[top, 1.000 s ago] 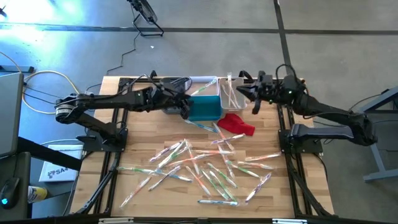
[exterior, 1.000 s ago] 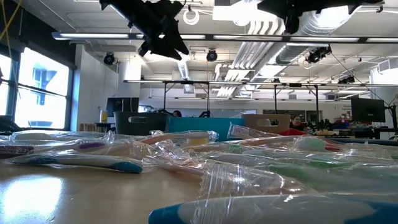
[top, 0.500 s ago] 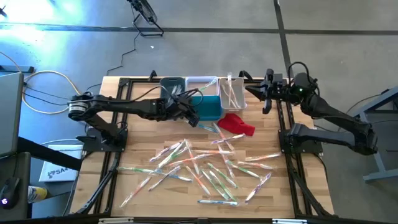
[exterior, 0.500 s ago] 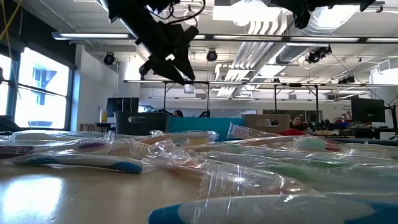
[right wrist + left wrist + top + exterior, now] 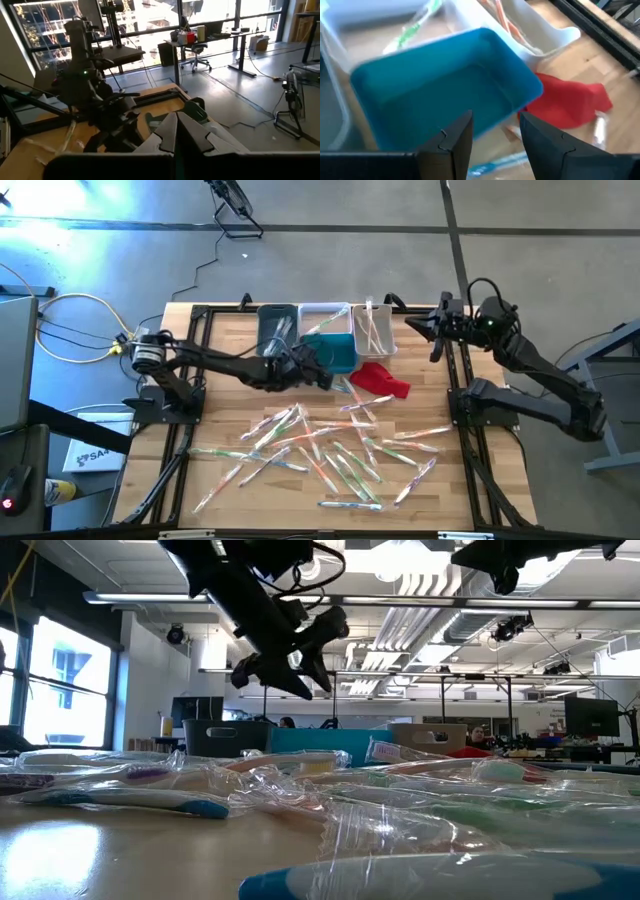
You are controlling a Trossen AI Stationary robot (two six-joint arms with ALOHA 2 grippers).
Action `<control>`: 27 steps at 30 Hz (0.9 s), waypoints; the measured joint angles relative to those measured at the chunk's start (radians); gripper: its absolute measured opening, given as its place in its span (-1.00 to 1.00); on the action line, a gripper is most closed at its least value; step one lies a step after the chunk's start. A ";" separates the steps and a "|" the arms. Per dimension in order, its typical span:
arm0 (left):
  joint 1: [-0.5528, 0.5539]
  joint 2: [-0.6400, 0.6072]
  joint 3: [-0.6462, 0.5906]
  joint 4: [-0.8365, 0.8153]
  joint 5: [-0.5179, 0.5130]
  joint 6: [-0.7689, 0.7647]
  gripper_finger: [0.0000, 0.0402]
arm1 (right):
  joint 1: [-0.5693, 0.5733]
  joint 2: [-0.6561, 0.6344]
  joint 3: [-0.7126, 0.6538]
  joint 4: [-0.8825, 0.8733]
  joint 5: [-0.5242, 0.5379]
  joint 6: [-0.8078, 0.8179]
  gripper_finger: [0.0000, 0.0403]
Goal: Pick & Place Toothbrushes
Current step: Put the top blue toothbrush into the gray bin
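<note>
1. Teal plastic is filling about a third of the left wrist view: the teal bin [image 5: 445, 90] is lying just ahead of the left gripper [image 5: 492, 132], whose jaws are being held apart with nothing between them; the red cloth [image 5: 567, 102] is showing beyond the bin's corner, to one side of the jaws.
2. From above, the left gripper [image 5: 322, 373] is being held over the table [image 5: 200, 430] at the near edge of the teal bin [image 5: 335, 352]; the grey bin [image 5: 276, 325] and two white bins [image 5: 372, 330] are standing beside the teal one, with toothbrushes lying in the white ones.
3. Toothbrushes [image 5: 330, 448] in clear wrappers are lying scattered across the wooden table, on the near side of the left jaws and apart from them; one blue-handled toothbrush [image 5: 495, 164] is showing just below the jaws in the wrist view; none is being gripped.
4. In the low view the left gripper [image 5: 300, 660] is being held above the table, well over the wrapped toothbrushes [image 5: 330, 790] in the foreground.
5. The right gripper [image 5: 437, 330] is being held at the far right edge of the table, beside the white bins; its jaws [image 5: 176, 132] are being kept pressed together, holding nothing.
</note>
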 joint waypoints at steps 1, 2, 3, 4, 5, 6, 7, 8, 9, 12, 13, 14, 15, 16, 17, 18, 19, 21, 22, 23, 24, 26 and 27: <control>-0.009 0.005 0.000 0.001 -0.001 -0.019 -0.21 | -0.004 0.000 0.000 -0.002 0.000 -0.008 -0.98; -0.019 0.010 0.000 0.000 -0.002 -0.034 -0.21 | -0.008 0.000 0.000 -0.005 0.000 -0.013 -0.98; -0.028 0.016 0.000 0.002 -0.004 -0.047 -0.21 | -0.011 0.000 0.000 -0.007 0.000 -0.015 -0.98; -0.038 0.020 0.000 0.003 -0.008 -0.060 -0.21 | -0.014 0.000 0.000 -0.006 0.000 -0.016 -0.98; -0.048 0.023 0.000 -0.001 -0.015 -0.075 -0.21 | -0.018 0.000 0.000 -0.005 0.000 -0.016 -0.98; -0.059 0.023 0.000 -0.001 -0.022 -0.086 -0.21 | -0.021 0.000 0.000 -0.005 0.000 -0.016 -0.98; -0.068 0.023 0.000 0.002 -0.029 -0.098 -0.21 | -0.024 0.000 0.000 -0.005 0.000 -0.016 -0.98; -0.079 0.023 0.000 0.004 -0.043 -0.112 -0.21 | -0.027 0.001 0.000 -0.006 0.000 -0.016 -0.98; -0.089 0.023 0.000 0.003 -0.051 -0.126 -0.21 | -0.030 0.001 0.000 -0.007 0.000 -0.016 -0.98; -0.116 0.023 0.000 -0.001 -0.086 -0.154 -0.21 | -0.041 0.000 0.000 -0.011 0.000 -0.021 -0.98; -0.123 0.023 0.000 -0.001 -0.099 -0.164 -0.21 | -0.044 0.000 0.000 -0.013 0.000 -0.026 -0.98; -0.129 0.023 0.000 -0.002 -0.103 -0.172 -0.21 | -0.047 0.001 0.000 -0.016 0.000 -0.032 -0.98; -0.134 0.023 0.000 -0.003 -0.105 -0.184 -0.21 | -0.051 0.000 0.000 -0.018 0.000 -0.035 -0.98; -0.135 0.025 0.000 -0.005 -0.106 -0.196 -0.21 | -0.054 0.001 0.000 -0.018 0.000 -0.035 -0.98; -0.136 0.035 0.001 -0.002 -0.108 -0.212 -0.21 | -0.056 0.001 0.000 -0.018 0.000 -0.035 -0.98; -0.136 0.044 0.002 -0.003 -0.108 -0.232 -0.21 | -0.057 0.001 0.000 -0.018 0.000 -0.035 -0.98; -0.139 0.054 0.000 -0.015 -0.103 -0.255 -0.21 | -0.056 0.001 0.000 -0.018 0.000 -0.035 -0.98; -0.139 0.079 0.000 -0.004 -0.096 -0.298 -0.21 | -0.057 0.000 0.000 -0.018 0.000 -0.035 -0.98; -0.139 0.093 0.001 0.000 -0.093 -0.324 -0.21 | -0.057 0.001 0.000 -0.019 0.000 -0.035 -0.98; -0.139 0.106 0.001 0.001 -0.091 -0.345 -0.21 | -0.057 0.001 0.000 -0.019 0.000 -0.035 -0.98; -0.139 0.118 0.000 -0.002 -0.087 -0.363 -0.21 | -0.057 0.001 0.000 -0.019 0.000 -0.035 -0.98; -0.139 0.141 0.000 0.000 -0.083 -0.396 -0.21 | -0.057 0.001 0.000 -0.019 0.000 -0.035 -0.98; -0.139 0.147 0.000 0.000 -0.078 -0.409 -0.21 | -0.057 0.001 0.000 -0.020 0.000 -0.036 -0.98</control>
